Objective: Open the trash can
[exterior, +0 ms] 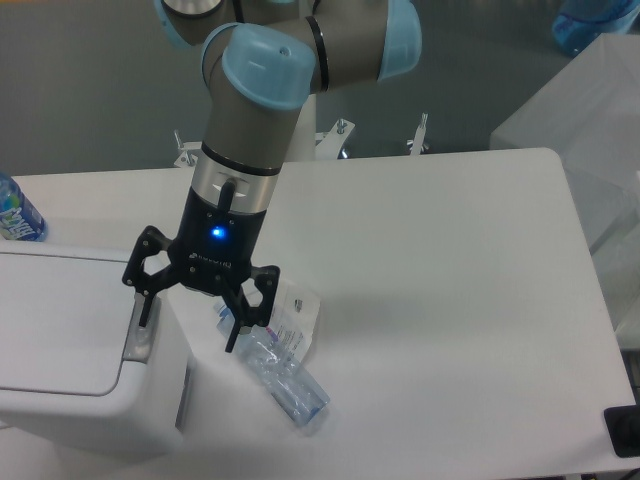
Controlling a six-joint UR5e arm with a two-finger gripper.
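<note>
— Looking at the fixed camera's view, where does the trash can point(70, 340) sit?

— At the lower left corner of the white table point(440, 270), its flat lid down and the grey push-button strip point(140, 335) along the right rim.

— And the gripper point(187, 335)?

— It points downward over the bin's right edge with its fingers spread apart, grasping nothing. The left fingertip point(145, 318) hangs right at the upper end of the grey strip; whether it touches, I cannot tell. The right fingertip point(233, 340) is past the bin's side, above the crushed clear bottle point(280, 375).

— Anything else?

— A blue-labelled bottle point(15, 212) at the left edge, behind the bin, and a blue light glowing on the gripper body.
</note>
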